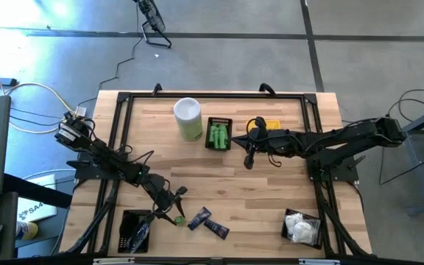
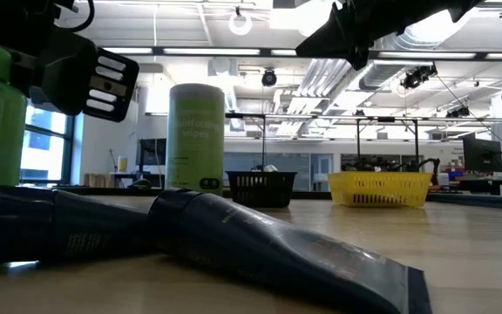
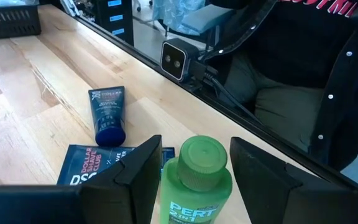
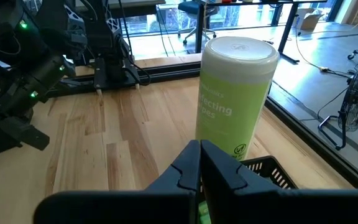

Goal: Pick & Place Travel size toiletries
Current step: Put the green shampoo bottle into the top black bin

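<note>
While the pale wood-plank table [image 1: 271,191] carries soft navy tubes [image 1: 208,220] lying flat at its near edge, a glossy green bottle [image 3: 194,183] with a ribbed round cap stands upright just left of them. The left end effector [image 3: 194,171] straddles this bottle, one flat dark finger on each side, grasping it or nearly so; contact is not clear. The left wrist view best shows the cap and label. The right end effector [image 1: 249,157] hangs clenched and empty right of the far black mesh basket [image 1: 219,134], beside a smooth cylindrical canister [image 4: 235,93].
</note>
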Action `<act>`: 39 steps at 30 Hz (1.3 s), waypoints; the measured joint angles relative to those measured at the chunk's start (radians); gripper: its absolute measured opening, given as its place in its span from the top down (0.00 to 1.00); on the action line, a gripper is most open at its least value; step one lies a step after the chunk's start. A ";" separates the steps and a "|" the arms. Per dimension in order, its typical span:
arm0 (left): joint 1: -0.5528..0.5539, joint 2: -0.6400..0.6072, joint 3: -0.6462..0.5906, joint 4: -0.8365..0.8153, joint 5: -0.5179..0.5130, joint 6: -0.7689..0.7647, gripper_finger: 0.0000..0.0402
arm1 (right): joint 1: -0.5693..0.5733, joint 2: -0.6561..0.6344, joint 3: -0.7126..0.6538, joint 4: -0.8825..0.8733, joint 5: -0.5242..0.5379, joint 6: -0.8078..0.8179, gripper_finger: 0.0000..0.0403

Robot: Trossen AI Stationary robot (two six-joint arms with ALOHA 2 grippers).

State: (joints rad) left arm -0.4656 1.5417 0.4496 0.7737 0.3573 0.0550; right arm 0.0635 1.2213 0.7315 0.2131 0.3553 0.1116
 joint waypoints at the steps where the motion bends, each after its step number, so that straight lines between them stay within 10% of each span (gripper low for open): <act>1: 0.000 0.000 0.000 -0.001 0.000 0.000 0.54 | 0.000 0.000 0.000 0.000 0.000 0.000 0.99; 39: 0.001 0.000 0.000 -0.005 0.018 -0.007 0.74 | 0.000 0.000 0.000 0.000 0.000 -0.002 0.99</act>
State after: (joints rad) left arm -0.4650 1.5417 0.4496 0.7685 0.3752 0.0480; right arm 0.0635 1.2213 0.7315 0.2127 0.3554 0.1097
